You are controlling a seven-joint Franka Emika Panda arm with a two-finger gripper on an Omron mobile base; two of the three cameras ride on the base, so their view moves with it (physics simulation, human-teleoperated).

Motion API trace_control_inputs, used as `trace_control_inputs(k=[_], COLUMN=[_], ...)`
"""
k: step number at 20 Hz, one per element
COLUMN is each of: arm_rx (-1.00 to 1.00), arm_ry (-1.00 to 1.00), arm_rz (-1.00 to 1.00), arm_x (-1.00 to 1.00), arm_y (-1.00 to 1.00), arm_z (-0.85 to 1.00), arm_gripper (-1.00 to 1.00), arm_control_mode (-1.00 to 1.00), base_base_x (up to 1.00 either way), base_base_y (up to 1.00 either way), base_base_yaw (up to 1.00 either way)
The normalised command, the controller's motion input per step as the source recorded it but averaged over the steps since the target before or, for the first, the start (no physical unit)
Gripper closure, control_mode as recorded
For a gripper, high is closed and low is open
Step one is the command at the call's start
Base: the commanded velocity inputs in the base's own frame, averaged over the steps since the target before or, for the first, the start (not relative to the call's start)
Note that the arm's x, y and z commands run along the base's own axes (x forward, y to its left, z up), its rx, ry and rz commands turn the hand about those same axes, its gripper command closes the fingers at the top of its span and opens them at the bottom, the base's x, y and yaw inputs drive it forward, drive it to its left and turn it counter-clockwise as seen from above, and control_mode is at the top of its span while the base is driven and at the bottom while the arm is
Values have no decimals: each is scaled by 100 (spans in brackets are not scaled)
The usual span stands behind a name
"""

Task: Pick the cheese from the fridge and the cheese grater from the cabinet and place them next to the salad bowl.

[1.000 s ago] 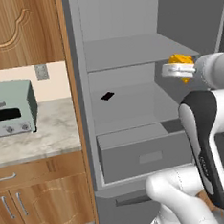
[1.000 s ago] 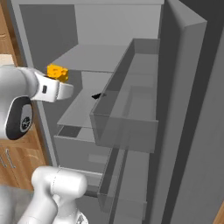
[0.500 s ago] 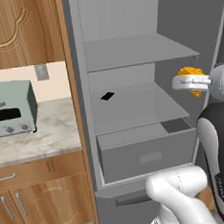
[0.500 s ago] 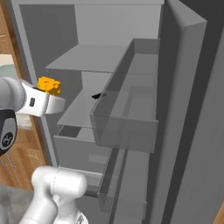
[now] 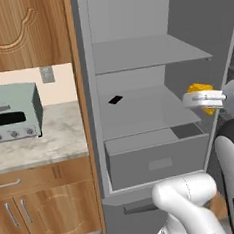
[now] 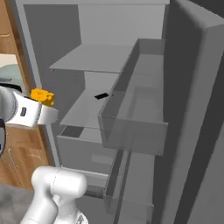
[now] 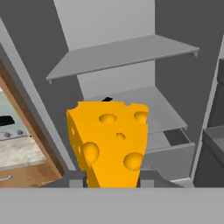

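Since a second ago the hand has drawn back out of the fridge (image 5: 138,112) and sunk lower, taking the cheese (image 5: 202,92) with it: in the left base view the wedge has gone from beside the upper shelf to level with the middle shelf, at the open front's right edge; in the right base view it has slid left, out past the fridge's left wall.

Going left to right in the left base view: the pale green toaster oven (image 5: 13,113) stands on the marble surface (image 5: 51,140), cut off by the frame's left edge. Above it hangs the brown carved cabinet (image 5: 26,31), door shut, so its inside is hidden. Below the surface are wooden lower doors with bar handles. Next comes the open fridge, with two grey shelves and a grey drawer (image 5: 153,158) pulled slightly forward. A small dark flat thing (image 5: 115,100) lies on the middle shelf; what it is cannot be made out. At the right, the gripper (image 5: 200,99) has its jaws clenched on the cheese, whose yellow-orange top pokes above the white hand while its lower tip shows below. The robot's own arm blocks the fridge's lower right corner.

In the right base view the cheese (image 6: 42,96) sits atop the hand at the far left, and the open fridge door's bins (image 6: 131,118) stand across the right half, hiding that side.

The hand view has the holed wedge (image 7: 109,142) close up between the dark fingertips (image 7: 76,179), covering part of the middle shelf.
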Motion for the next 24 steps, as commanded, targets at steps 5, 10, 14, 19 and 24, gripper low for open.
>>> trace_control_inputs(k=[5, 10, 14, 19, 24], arm_rx=[0, 0, 0, 0, 0], arm_ry=[0, 0, 0, 0, 0], arm_rz=[0, 0, 0, 0, 0], arm_x=[0, 0, 0, 0, 0], arm_y=[0, 0, 0, 0, 0], arm_z=[0, 0, 0, 0, 0], arm_gripper=[100, 100, 100, 100, 100], arm_control_mode=[100, 100, 100, 100, 100], base_base_x=[-69, -43, 4, 22, 59], base_base_y=[98, 97, 17, 0, 0], base_base_yaw=[26, 38, 62, 73, 77])
